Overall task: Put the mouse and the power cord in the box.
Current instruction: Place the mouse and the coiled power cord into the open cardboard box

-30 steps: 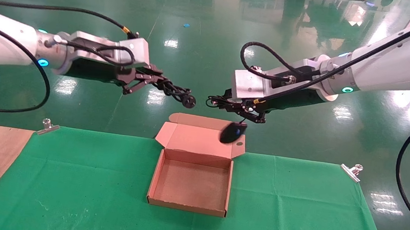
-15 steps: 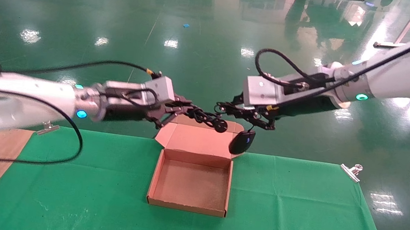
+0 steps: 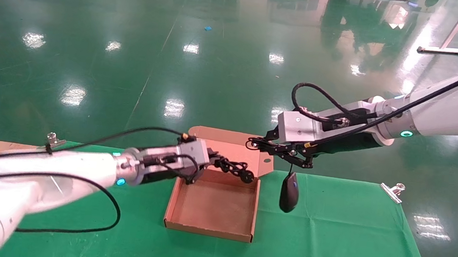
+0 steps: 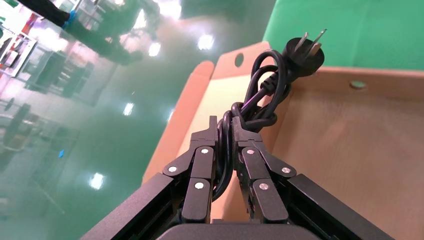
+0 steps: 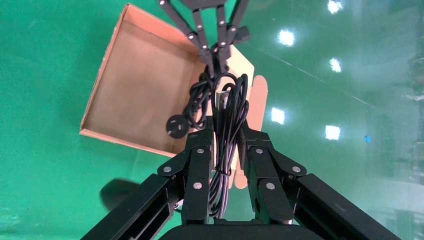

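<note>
Head view: the power cord [image 3: 236, 169] is pinched by the left claw [image 3: 218, 161] over the box [image 3: 210, 228], centre frame; release is judged next. The mouse [image 3: 288, 197] dangles from its cable, clamped in the right claw [image 3: 258, 144].

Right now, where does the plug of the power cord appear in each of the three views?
Head view: the plug hangs over the far part of the box, ahead of the left gripper.
Left wrist view: plug, prongs out, beyond the gripper.
Right wrist view: plug over the box floor.
Shared landmark: the box.
</note>
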